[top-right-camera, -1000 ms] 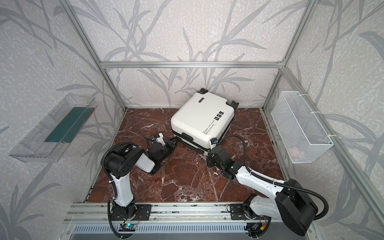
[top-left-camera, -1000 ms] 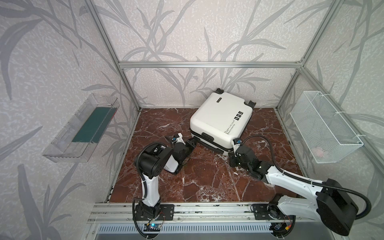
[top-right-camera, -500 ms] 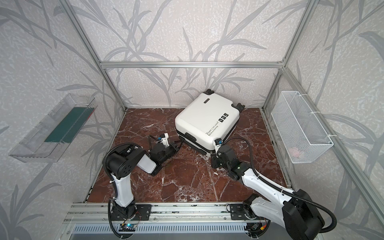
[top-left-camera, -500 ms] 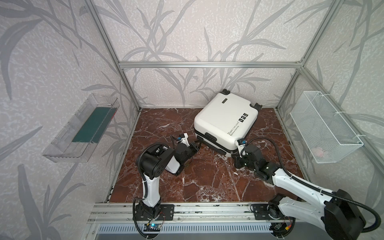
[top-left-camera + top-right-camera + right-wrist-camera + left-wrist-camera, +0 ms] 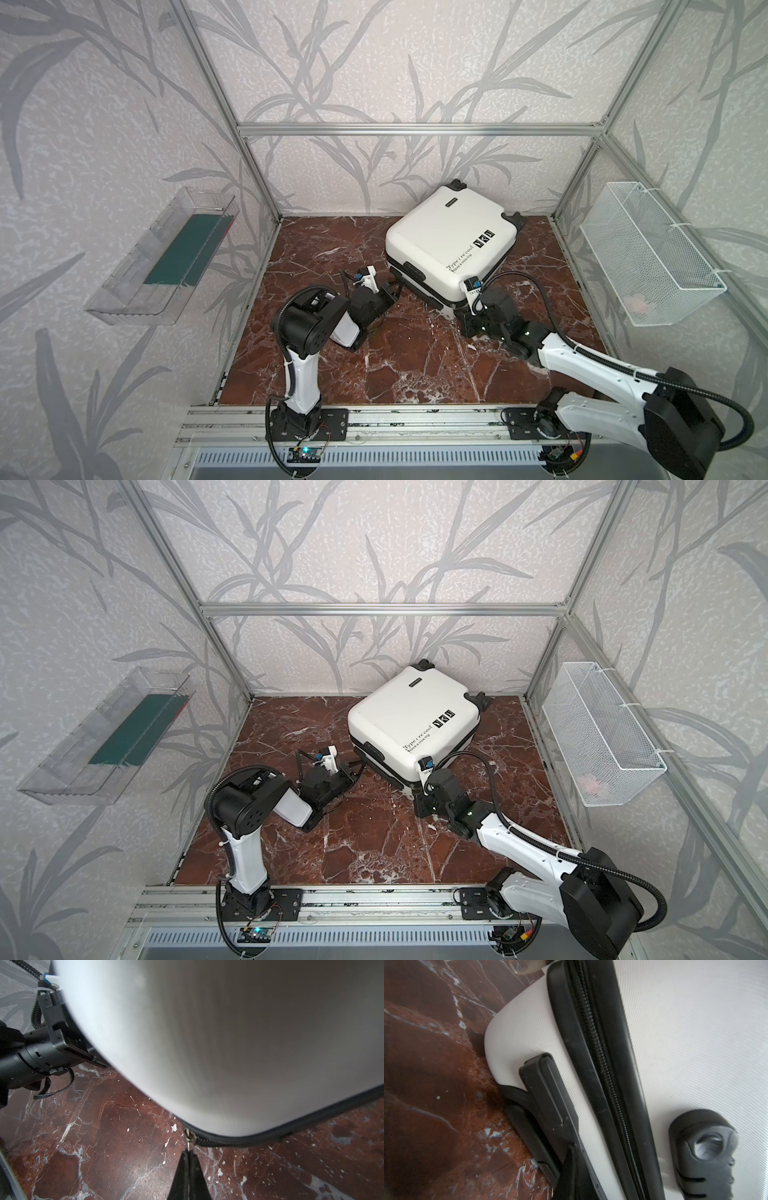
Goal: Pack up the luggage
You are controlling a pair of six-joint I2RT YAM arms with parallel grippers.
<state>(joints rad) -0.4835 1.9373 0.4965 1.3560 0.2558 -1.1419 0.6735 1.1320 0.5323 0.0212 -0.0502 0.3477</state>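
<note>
Two grippers clamped tight at the near side of the luggage (image 5: 451, 241)

- luggage: lies flat with its lid down on the marble floor (image 5: 407, 361), in the back right part. It is turned at an angle to the walls, with the wheels on its far side and the printed text facing up. Both top views agree (image 5: 411, 717).
- left gripper (image 5: 571, 1159): the jaws are pressed fully together and show as one black wedge. The tip sits against the end of the black side handle (image 5: 548, 1097) on the near-left face of the shell. I cannot tell whether anything is pinched between the tips.
- zipper seam (image 5: 604, 1076): runs just beside that handle. The teeth are meshed along the stretch in view.
- right gripper (image 5: 188, 1159): the jaws are likewise together, nipping the small metal zipper pull (image 5: 188, 1144). The pull comes off the slider at the near corner, where the black seam rounds the shell. The shell itself is blurred in the right wrist view. In both top views the wrist hides the fingers.
- wire basket (image 5: 648, 253): hangs on the right wall, well apart. Something pale pink lies in it, too blurred to name.
- clear tray (image 5: 124, 299): hangs on the left wall, well apart. It holds a dark green flat item (image 5: 183, 253)
</note>
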